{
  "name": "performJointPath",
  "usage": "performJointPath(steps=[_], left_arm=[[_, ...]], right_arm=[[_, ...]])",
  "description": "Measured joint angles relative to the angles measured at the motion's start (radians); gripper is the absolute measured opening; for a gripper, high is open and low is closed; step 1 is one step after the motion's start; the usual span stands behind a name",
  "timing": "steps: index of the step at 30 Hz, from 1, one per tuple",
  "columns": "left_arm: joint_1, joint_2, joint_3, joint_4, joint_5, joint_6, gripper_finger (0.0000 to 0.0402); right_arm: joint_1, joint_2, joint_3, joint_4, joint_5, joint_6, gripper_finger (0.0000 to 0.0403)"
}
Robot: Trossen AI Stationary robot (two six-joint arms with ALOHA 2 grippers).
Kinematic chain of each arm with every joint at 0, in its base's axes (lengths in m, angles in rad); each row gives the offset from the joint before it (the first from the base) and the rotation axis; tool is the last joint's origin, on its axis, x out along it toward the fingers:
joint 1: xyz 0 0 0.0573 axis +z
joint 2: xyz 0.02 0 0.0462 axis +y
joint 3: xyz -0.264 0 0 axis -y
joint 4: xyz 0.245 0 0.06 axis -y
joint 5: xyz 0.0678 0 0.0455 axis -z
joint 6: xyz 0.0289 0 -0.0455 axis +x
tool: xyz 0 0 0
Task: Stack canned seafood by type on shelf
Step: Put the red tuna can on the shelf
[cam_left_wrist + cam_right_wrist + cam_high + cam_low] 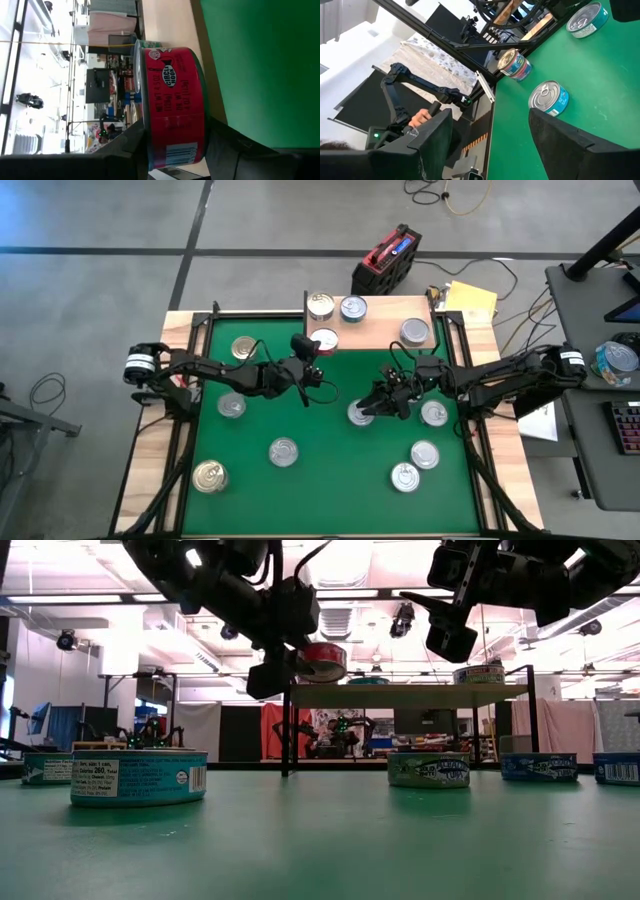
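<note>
My left gripper is shut on a red-labelled can, held at the near left corner of the light-wood shelf. Three cans stand on the shelf's board: two at its far left, one at its right. Several more cans rest on their bases on the green mat, among them one right by my right gripper. That gripper hangs open above the mat with nothing between its fingers. My left gripper pinches the red can between its two fingers, one on the lid's rim and one under the base. The fingers come in about level from the table's left. The can sits upright, about level with the top of the board, at its left end.
Loose cans dot the mat: left, near, right. A red-and-black case and yellow paper lie behind the shelf. A person's hand shows beyond the table.
</note>
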State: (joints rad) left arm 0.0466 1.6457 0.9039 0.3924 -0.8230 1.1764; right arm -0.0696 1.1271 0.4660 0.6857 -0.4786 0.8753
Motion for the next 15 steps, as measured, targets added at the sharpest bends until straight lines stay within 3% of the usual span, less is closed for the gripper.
performJointPath(steps=[5, 15], left_arm=[[0.004, 0.0, 0.0, -0.001, -0.001, -0.019, 0.0153], [0.006, 0.0, 0.0, -0.003, 0.0, -0.019, 0.016]], right_arm=[[0.0, 0.0, 0.0, 0.0, 0.0, -0.003, 0.0245], [0.0, 0.0, 0.0, 0.0, 0.0, -0.01, 0.0257]])
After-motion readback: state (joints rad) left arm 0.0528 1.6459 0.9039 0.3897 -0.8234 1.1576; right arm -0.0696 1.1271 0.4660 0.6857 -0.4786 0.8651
